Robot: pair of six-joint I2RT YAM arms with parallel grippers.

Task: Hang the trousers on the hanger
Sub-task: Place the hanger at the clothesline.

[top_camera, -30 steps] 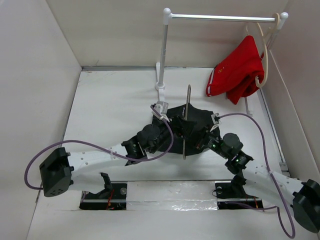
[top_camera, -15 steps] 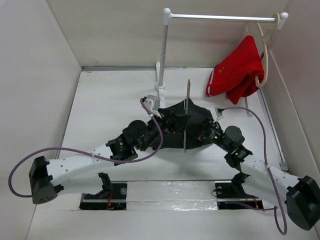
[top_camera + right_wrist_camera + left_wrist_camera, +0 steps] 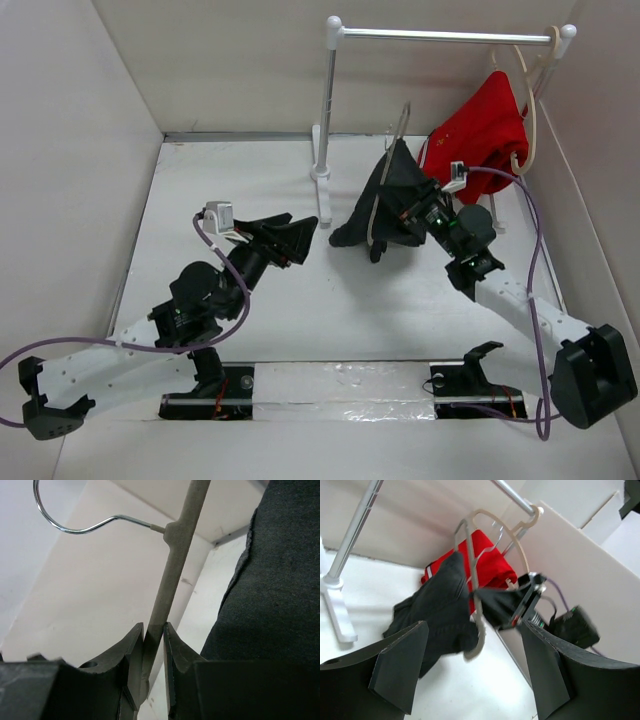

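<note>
My right gripper (image 3: 405, 213) is shut on the thin grey hanger (image 3: 388, 180) and holds it upright above the table, its hook pointing at the rail. The right wrist view shows the jaws (image 3: 154, 630) clamped on the hanger's stem (image 3: 175, 555). The black trousers (image 3: 385, 205) are draped over the hanger and hang bunched, with the lower folds near the table. They also show in the right wrist view (image 3: 280, 590) and the left wrist view (image 3: 440, 607), where the hanger loop (image 3: 479, 630) shows too. My left gripper (image 3: 300, 232) is open and empty, left of the trousers and apart from them (image 3: 475, 675).
A white rack with a post (image 3: 325, 110) and top rail (image 3: 440, 35) stands at the back. A red garment (image 3: 480, 135) hangs on a cream hanger (image 3: 530, 100) at the rail's right end, close behind the trousers. White walls enclose the table.
My right gripper has lifted the hanger and trousers off the table, back and right toward the rail. My left gripper has let go of the trousers and pulled back to the left.
</note>
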